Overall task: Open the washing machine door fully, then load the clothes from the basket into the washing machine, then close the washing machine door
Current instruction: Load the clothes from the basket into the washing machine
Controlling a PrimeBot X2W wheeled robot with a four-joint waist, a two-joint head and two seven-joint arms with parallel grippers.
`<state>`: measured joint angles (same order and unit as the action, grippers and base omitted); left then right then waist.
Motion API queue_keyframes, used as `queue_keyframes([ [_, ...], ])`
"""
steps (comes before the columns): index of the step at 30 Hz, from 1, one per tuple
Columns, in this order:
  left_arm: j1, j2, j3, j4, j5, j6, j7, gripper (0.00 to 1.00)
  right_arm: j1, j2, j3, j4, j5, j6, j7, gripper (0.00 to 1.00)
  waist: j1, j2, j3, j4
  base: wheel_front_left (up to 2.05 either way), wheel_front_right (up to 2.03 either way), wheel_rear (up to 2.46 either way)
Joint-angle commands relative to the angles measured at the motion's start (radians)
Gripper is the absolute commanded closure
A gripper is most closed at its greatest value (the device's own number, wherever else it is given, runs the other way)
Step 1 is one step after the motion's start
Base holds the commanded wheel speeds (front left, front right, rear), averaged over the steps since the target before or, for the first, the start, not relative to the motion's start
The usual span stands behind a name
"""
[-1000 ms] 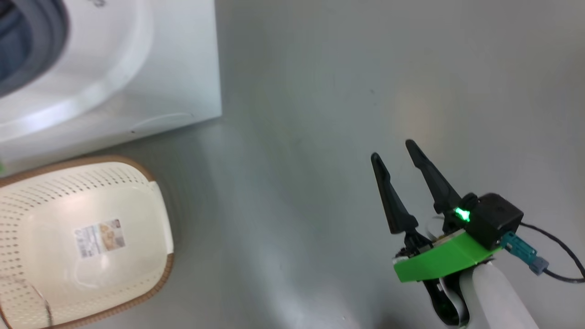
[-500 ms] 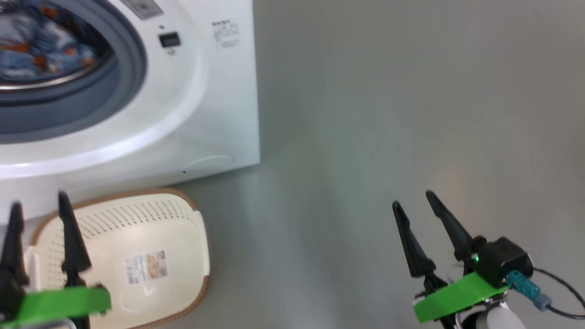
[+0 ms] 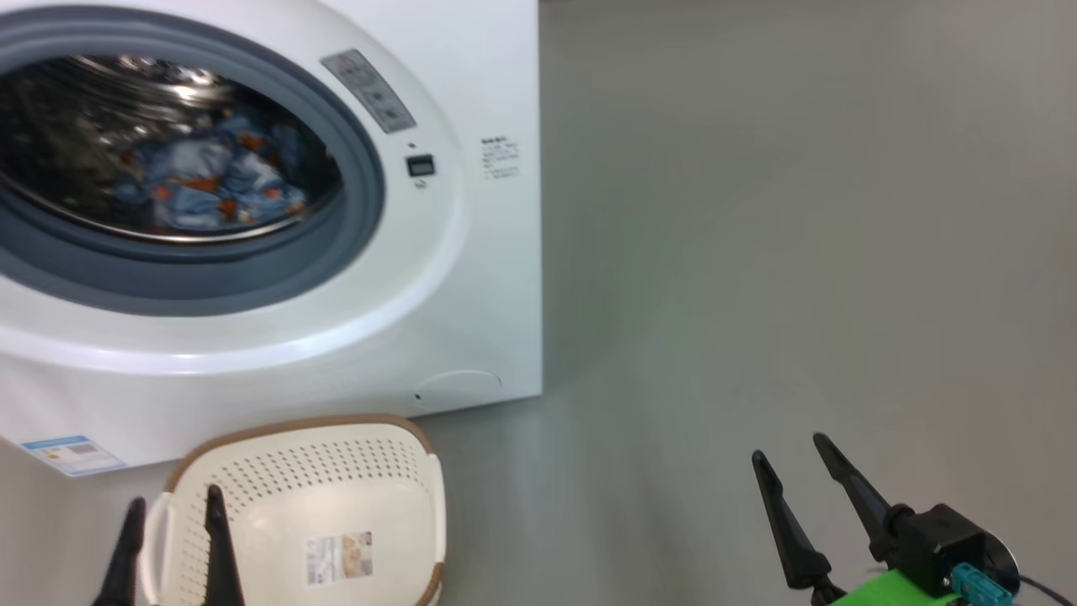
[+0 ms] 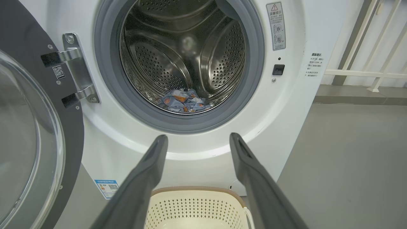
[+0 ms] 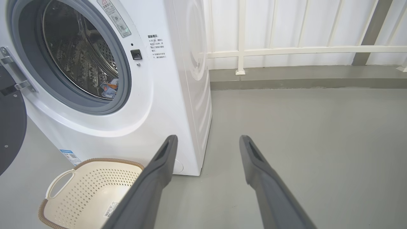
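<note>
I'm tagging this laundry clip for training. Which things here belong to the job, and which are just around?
Job: washing machine, its open door, clothes in the drum, empty basket.
Just around: white railing, grey floor.
</note>
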<state>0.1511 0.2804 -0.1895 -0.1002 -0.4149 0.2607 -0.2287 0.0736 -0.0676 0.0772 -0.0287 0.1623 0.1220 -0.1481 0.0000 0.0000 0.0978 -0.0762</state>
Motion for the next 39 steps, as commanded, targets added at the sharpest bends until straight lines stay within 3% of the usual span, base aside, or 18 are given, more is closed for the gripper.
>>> queue_keyframes([
  [1,-0.015,0.01,0.033,-0.026,0.008,0.0,0.0,0.0,-0.001,-0.005,0.017,-0.033,-0.009,0.009,0.002,0.0,0.0,0.0,-0.059,0.052,0.0,0.0,0.0],
  [13,0.026,0.021,-0.015,-0.017,-0.002,-0.044,0.005,0.0,0.065,-0.003,0.014,-0.095,-0.022,0.009,0.049,0.0,0.0,0.0,-0.13,0.08,0.0,0.0,0.0],
  [39,0.008,0.033,-0.039,-0.005,-0.006,-0.059,0.003,0.0,0.079,0.0,0.012,-0.11,-0.025,0.009,0.057,0.0,0.0,0.0,-0.136,0.089,0.0,0.0,0.0],
])
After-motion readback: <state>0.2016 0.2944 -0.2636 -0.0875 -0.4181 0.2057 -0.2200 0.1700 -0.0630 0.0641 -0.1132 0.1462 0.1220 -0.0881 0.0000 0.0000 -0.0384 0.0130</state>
